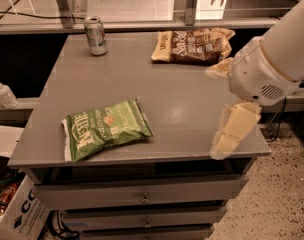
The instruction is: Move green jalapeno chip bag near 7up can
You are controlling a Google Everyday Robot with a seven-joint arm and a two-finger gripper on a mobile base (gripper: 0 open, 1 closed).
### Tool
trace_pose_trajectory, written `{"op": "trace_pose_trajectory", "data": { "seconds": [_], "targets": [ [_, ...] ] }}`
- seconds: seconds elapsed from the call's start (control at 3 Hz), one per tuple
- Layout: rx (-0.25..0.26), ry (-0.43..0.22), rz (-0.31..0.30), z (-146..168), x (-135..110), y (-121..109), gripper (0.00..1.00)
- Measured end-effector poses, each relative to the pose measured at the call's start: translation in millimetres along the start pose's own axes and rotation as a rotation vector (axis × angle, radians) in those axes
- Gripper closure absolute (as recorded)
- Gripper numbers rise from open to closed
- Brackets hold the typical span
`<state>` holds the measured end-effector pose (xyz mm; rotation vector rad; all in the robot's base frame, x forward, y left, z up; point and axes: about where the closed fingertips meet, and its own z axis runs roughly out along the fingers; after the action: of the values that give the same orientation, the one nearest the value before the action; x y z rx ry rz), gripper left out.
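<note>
In the camera view, the crinkly green jalapeno chip bag [106, 128] with white lettering lies flat on the near left part of the grey tabletop [182, 99], close to the near edge. Bare surface lies all around it, so it looks easy to reach from above. The small silvery-green 7up can [95, 35] stands upright at the far left corner, well apart from the bag. The move is not yet done, and the bag would have to travel toward the far edge to end beside the can. A larger brown-and-cream chip bag [194, 45] lies at the far right, well clear of that path. The white arm's gripper [214, 113] hangs over the near right edge of the tabletop, its two cream fingers [234, 129] spread wide and holding nothing, well apart from the green bag. That pose suggests it is readied for a leftward approach. A white pump bottle [3, 91] stands on a lower ledge to the left, off the tabletop.
</note>
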<state>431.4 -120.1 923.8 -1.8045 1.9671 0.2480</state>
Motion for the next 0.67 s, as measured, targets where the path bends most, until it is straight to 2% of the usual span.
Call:
{"op": "trace_pose_trajectory", "data": {
  "seconds": [0.33,0.67],
  "targets": [
    [-0.051,-0.110,-0.069,36,-46,4,0.00],
    [-0.090,-0.189,-0.119,65,-91,6,0.00]
  ]
}}
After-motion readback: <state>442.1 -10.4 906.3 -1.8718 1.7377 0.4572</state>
